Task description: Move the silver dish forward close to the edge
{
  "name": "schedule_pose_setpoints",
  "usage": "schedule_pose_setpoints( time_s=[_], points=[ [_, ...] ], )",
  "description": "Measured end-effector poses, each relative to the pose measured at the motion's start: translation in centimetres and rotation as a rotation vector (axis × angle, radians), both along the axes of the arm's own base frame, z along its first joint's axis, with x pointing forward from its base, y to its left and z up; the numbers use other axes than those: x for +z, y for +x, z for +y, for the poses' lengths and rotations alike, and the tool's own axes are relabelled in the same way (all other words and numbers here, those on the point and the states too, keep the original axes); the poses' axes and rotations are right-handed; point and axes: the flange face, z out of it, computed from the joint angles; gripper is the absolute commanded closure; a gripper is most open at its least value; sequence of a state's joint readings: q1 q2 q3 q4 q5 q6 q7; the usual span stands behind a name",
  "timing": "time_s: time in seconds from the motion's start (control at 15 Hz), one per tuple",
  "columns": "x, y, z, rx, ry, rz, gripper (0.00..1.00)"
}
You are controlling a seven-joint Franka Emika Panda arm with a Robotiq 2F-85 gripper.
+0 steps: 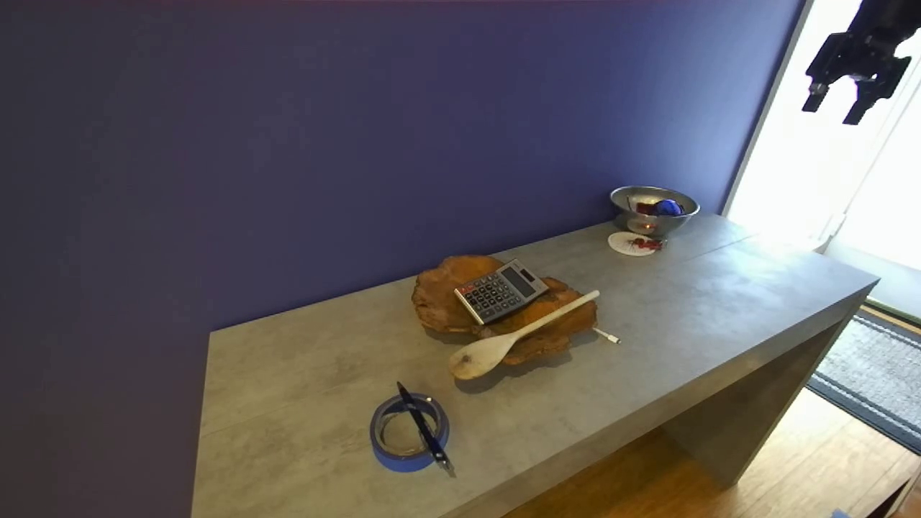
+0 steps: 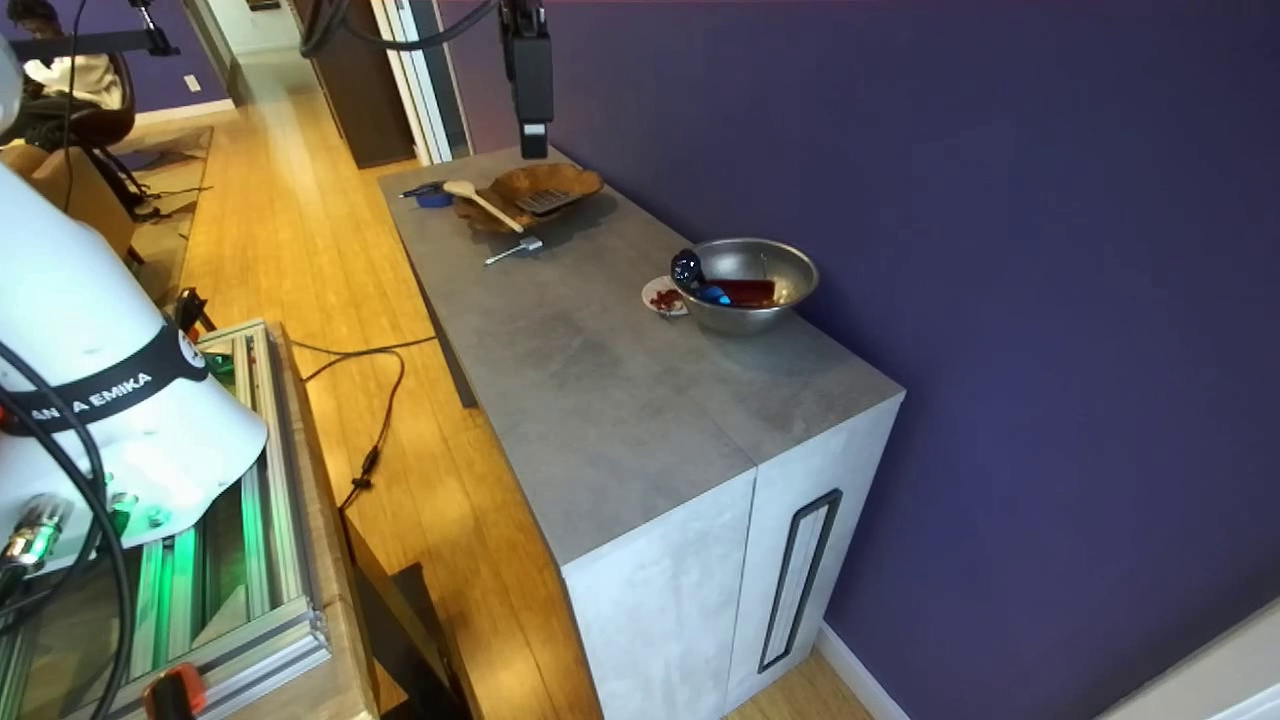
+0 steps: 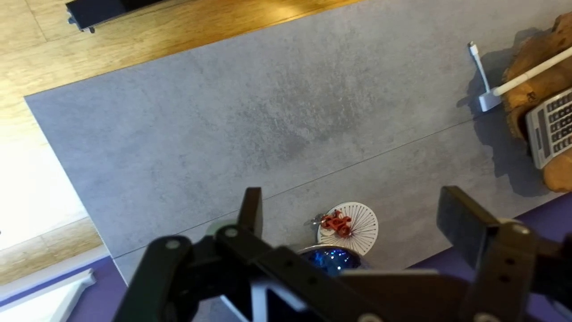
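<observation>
High over the worktop point(image 3: 201, 134), the hand point(image 1: 832, 109) is hanging w/ jaws spread wide and nothing btwn them. Next down, at the back of the worktop near the purple wall point(image 2: 1000, 300), the silver dish point(image 2: 748, 320) is sitting upright, well apart from the front edge point(image 1: 719, 374); a round blue thing point(image 1: 670, 208) and a dark red item point(image 2: 745, 292) are lying inside. In the wrist view the hand is hiding much of it.

I'm reading this as the approach, w/ the move itself not yet starting. For a good grip I'm favouring a bare stretch of rim: coming down slow & straight, one jaw inside, one outside, then closing on the thin metal. The contents are prob. lying loose, so I'm minding tilt: sliding it level, or lifting only slightly.

Just beside the dish, toward the front & the wooden board point(image 1: 440, 296), the white disc point(image 3: 365, 223) is carrying a red trinket point(image 3: 343, 230); can't tell if disc & dish are touching. A straight pull is likely catching it, so I'm steering round, then stopping by the edge w/ the full base on top.

Farther along, the board is holding a calculator point(image 1: 500, 291) & a wooden spoon point(image 1: 532, 326); past it, a pen point(image 1: 424, 428) is lying across a blue tape roll point(image 1: 403, 462).
</observation>
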State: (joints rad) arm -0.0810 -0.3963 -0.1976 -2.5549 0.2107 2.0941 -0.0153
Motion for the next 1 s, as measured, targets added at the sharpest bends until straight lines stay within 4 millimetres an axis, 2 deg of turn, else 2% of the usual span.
schedule_pose_setpoints(
  time_s=[0.13, 0.33, 0.73, 1.0],
  points=[
    [-2.0, 1.3, -1.4, -0.037, -0.024, -0.011, 0.0],
    [-6.5, 4.2, -3.9, -0.078, -0.073, -0.003, 0.0],
    [-13.9, 12.4, -6.9, -0.102, -0.065, 0.032, 0.0],
    [-18.2, 17.1, -10.6, -0.127, -0.033, 0.078, 0.0]
  ],
)
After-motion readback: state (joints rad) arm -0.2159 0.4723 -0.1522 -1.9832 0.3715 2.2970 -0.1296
